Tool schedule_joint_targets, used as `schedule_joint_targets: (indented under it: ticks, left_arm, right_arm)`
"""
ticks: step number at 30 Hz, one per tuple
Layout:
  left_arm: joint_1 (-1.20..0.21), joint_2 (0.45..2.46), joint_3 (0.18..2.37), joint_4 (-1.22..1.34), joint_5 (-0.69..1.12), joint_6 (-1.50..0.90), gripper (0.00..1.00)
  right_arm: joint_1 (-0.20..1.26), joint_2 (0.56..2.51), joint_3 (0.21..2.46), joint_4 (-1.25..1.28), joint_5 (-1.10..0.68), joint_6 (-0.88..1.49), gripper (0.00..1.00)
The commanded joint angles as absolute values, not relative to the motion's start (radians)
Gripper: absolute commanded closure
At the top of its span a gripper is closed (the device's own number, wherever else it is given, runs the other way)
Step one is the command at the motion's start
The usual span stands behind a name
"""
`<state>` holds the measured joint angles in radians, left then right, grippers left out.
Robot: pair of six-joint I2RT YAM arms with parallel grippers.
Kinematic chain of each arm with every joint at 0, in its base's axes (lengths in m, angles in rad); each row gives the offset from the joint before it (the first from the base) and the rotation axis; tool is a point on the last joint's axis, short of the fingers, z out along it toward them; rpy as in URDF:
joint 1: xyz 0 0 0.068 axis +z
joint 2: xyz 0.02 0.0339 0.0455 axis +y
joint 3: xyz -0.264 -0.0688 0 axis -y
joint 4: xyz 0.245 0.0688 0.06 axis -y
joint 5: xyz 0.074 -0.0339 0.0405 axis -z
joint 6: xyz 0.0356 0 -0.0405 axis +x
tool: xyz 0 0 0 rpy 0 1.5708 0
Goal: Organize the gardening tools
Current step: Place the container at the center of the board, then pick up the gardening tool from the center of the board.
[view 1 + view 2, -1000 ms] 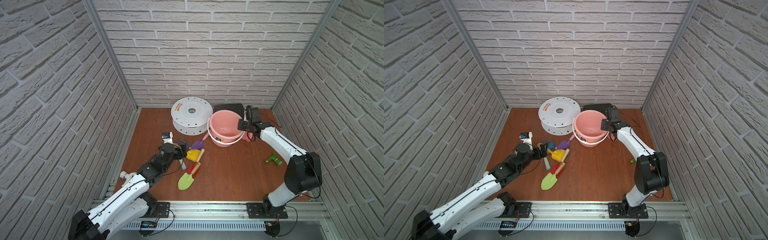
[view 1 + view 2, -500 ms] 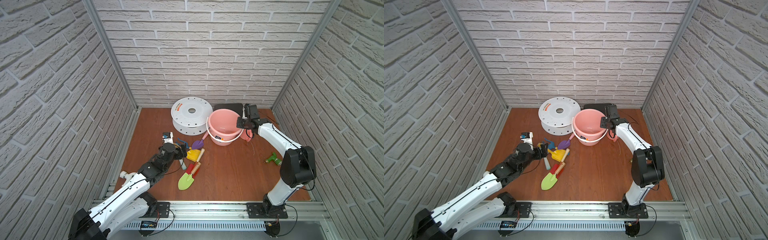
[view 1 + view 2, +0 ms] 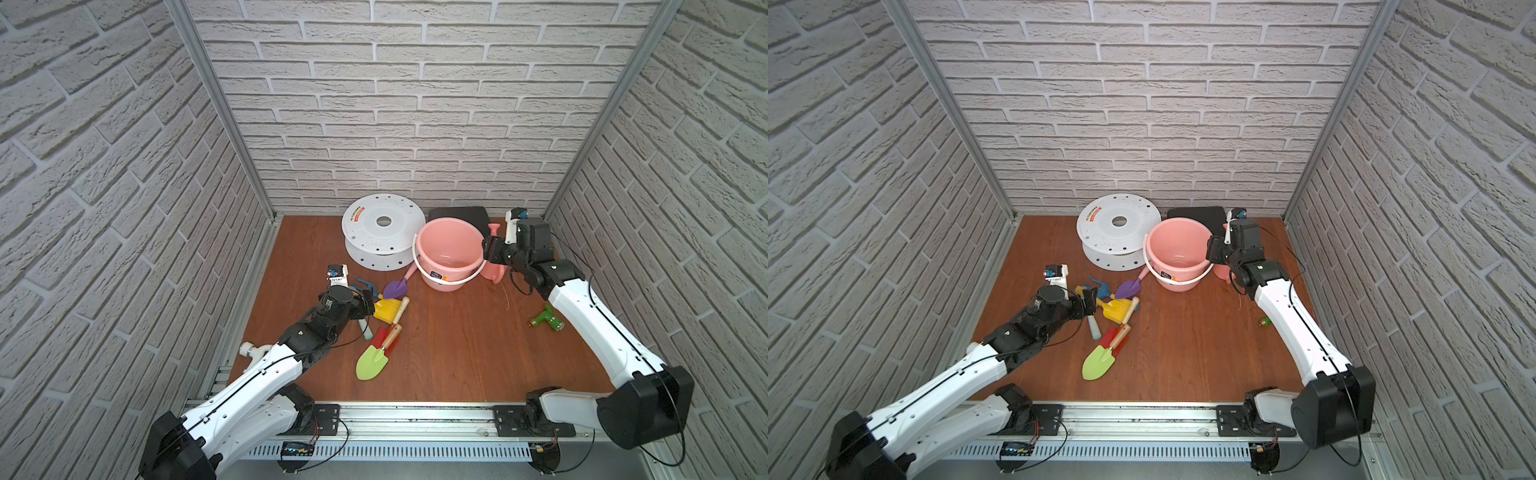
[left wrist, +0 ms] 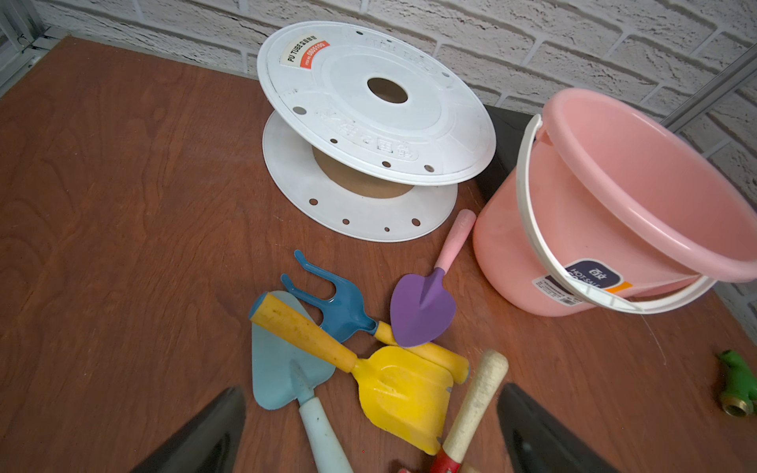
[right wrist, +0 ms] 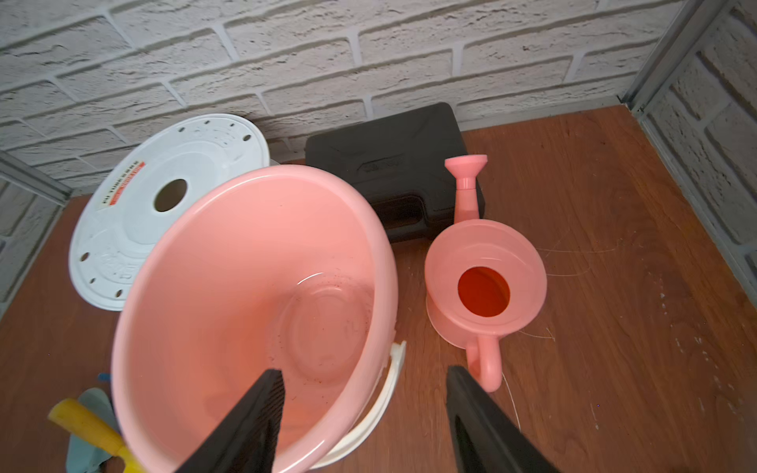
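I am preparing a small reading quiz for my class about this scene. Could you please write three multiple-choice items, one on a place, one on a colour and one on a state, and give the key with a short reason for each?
1. Where is the pink watering can in relation to the pink bucket?
A. inside it
B. standing beside it
C. lying on top of its rim

2. What colour is the blade of the trowel with the pink handle?
A. green
B. purple
C. red

3. In what state is the left gripper?
A. open, holding nothing
B. shut on a tool
C. shut, with nothing in it

Key:
1 B: the right wrist view shows the can upright next to the bucket's wall.
2 B: the left wrist view shows a purple blade.
3 A: its fingers stand wide apart and grip nothing.
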<state>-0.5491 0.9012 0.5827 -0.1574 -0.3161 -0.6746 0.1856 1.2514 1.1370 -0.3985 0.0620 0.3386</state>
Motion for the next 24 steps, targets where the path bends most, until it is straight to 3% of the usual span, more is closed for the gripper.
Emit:
schedule_joint_targets:
  ticks: [1,3,9,10,11,18,24]
  left_arm:
    - [-0.554,0.926,0.594,-0.136,-0.327,-0.658,0.02]
    - [-0.554,0.944,0.604,-0.136,-0.307,-0.651,0.02]
    - [-0.564,0.997,0.616,-0.147,-0.283,-0.639,0.02]
    - [-0.571,1.002,0.616,-0.151,-0.284,-0.634,0.02]
    - [-0.583,1.006,0.619,-0.156,-0.29,-0.629,0.02]
    - [-0.692,1.029,0.703,-0.313,-0.39,-0.631,0.02]
    - [-0.722,1.025,0.743,-0.496,-0.44,-0.815,0.03]
  right_arm:
    - [0.209,1.195,1.059,-0.389,0.037,0.37,0.33]
    - [0.214,1.151,1.004,-0.387,0.023,0.378,0.2]
    - [0.256,1.062,0.849,-0.351,-0.014,0.396,0.14]
    - [0.272,1.054,0.83,-0.344,-0.014,0.398,0.02]
    - [0.295,1.048,0.816,-0.335,-0.013,0.398,0.0]
    - [0.441,1.067,0.75,-0.233,0.02,0.409,0.0]
    - [0.553,1.091,0.765,-0.246,0.093,0.384,0.0]
